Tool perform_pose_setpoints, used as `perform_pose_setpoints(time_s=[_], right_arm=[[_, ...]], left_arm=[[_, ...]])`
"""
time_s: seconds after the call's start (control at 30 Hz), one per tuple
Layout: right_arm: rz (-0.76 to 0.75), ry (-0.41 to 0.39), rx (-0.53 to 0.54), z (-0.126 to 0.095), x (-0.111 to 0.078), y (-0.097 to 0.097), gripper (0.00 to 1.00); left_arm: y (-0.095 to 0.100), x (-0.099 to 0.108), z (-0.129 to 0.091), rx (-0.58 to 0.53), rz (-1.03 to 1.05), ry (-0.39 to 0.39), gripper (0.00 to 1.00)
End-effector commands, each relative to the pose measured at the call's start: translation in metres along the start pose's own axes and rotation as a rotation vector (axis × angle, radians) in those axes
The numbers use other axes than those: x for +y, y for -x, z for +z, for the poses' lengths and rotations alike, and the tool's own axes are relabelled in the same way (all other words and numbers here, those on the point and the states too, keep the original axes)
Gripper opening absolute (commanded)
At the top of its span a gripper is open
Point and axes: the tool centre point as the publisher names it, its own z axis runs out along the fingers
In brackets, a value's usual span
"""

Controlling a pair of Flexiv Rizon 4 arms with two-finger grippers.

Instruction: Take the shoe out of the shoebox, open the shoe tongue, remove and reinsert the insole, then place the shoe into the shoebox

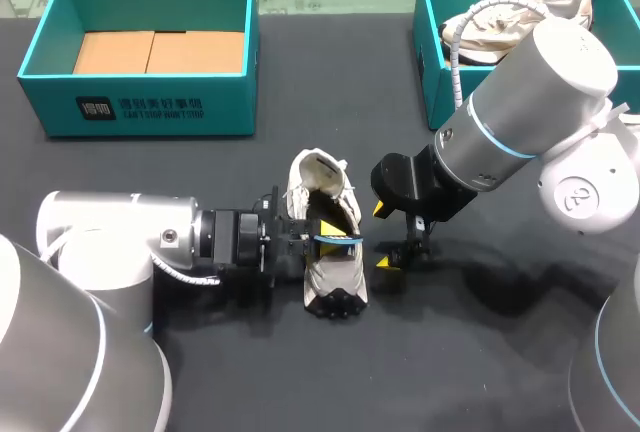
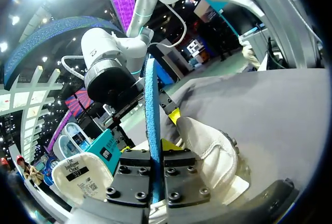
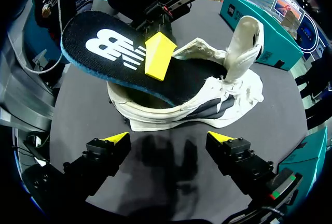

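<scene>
left fingers (image 3: 158, 55) clamp insole (image 3: 119, 53) | insole long axis slants into shoe (image 3: 207, 112), free end raised | right fingers (image 3: 116, 138) spread, empty, beside shoe

Shoeboxes: two, the left shoebox (image 1: 140, 107) and the right shoebox (image 1: 430, 72).
Shoes: two, the shoe on the table (image 1: 335, 280) and the shoe in the right shoebox (image 1: 500, 27).
Insole (image 3: 119, 53): one.
Arms: two, left arm (image 1: 110, 242) and right arm (image 1: 520, 112).
Grippers: two, left gripper (image 2: 155, 146) and right gripper (image 3: 168, 137).
Table (image 1: 500, 372): one.
</scene>
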Motion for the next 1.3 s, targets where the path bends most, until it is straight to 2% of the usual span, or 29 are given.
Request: perform_pose_setpoints(time_s=[0.03, 0.4, 0.57, 0.6, 0.63, 0.7, 0.8, 1.03, 1.13, 1.27, 1.3], right_arm=[[-0.001, 0.001, -0.001, 0.001, 0.0, 0.0, 1.0], [-0.001, 0.001, -0.001, 0.001, 0.0, 0.0, 1.0], [-0.001, 0.001, -0.001, 0.001, 0.0, 0.0, 1.0], [-0.001, 0.001, -0.001, 0.001, 0.0, 0.0, 1.0], [-0.001, 0.001, -0.001, 0.001, 0.0, 0.0, 1.0], [-0.001, 0.001, -0.001, 0.001, 0.0, 0.0, 1.0], [-0.001, 0.001, -0.001, 0.001, 0.0, 0.0, 1.0], [-0.001, 0.001, -0.001, 0.001, 0.0, 0.0, 1.0], [-0.001, 0.001, -0.001, 0.001, 0.0, 0.0, 1.0], [-0.001, 0.001, -0.001, 0.001, 0.0, 0.0, 1.0], [-0.001, 0.001, -0.001, 0.001, 0.0, 0.0, 1.0]], left_arm=[[-0.001, 0.006, 0.007, 0.001, -0.007, 0.019, 0.0], [0.0, 0.025, 0.006, -0.012, -0.09, 0.079, 0.0], [0.0, 0.017, 0.003, -0.011, -0.108, 0.062, 0.0], [0.0, 0.015, 0.002, -0.013, -0.109, 0.058, 0.04], [0.0, 0.013, 0.001, -0.014, -0.11, 0.053, 0.16], [0.0, 0.008, 0.0, -0.019, -0.114, 0.04, 0.3], [0.001, 0.0, -0.002, -0.025, -0.119, 0.028, 0.4], [0.004, -0.02, -0.004, -0.028, -0.093, 0.003, 0.36], [0.004, -0.028, -0.003, -0.024, -0.075, -0.002, 0.3], [0.004, -0.03, -0.002, -0.017, -0.061, -0.001, 0.13], [0.004, -0.03, -0.002, -0.014, -0.058, 0.001, 0.0]])
